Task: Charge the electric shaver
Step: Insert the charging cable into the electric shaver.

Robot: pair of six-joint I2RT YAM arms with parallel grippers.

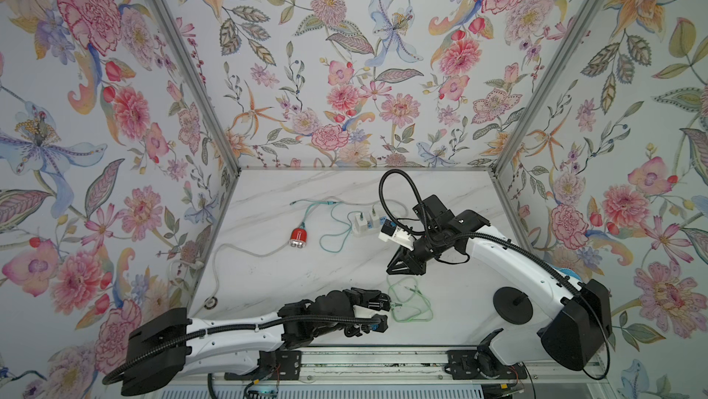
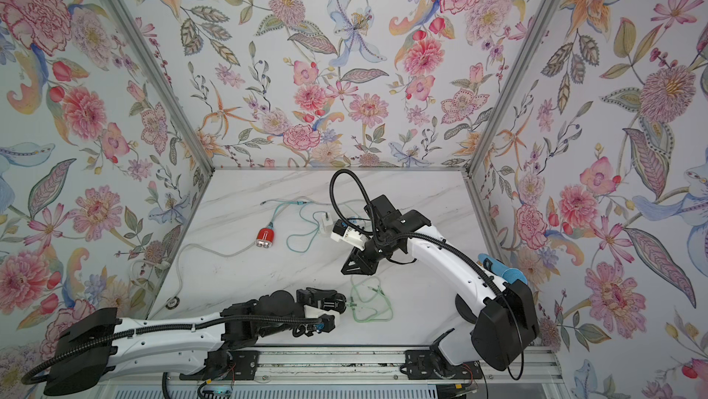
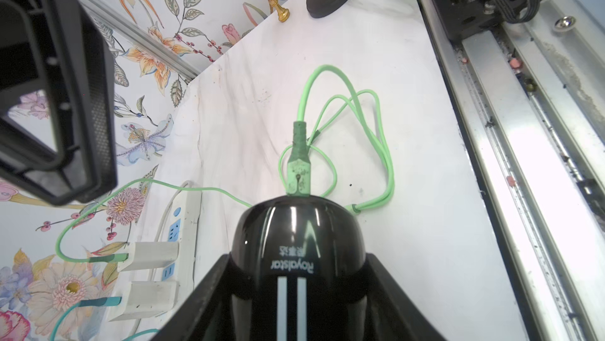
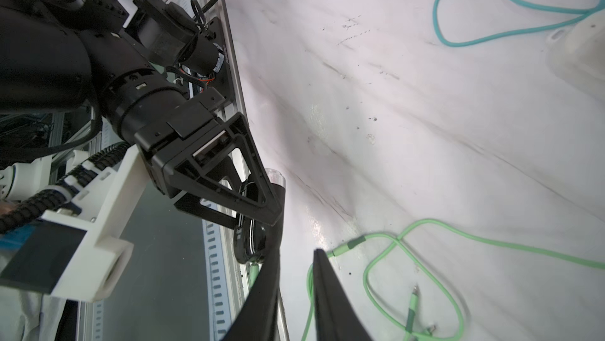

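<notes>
High stereo pair over the table (image 1: pixel 287 282); close, low wrist views.

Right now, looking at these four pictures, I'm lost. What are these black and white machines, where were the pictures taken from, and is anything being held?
These are two robot arms with pincer grippers, mounted along a marble table. Two pictures look down from overhead; the other two come from a camera on each arm's wrist. The left gripper grips a black shaver, and the plug of the green cable looks pushed into its end. The right gripper hangs slightly open over that cable, holding nothing. Farther back lie a red shaver, a teal cable and a white power strip with chargers plugged in.
</notes>
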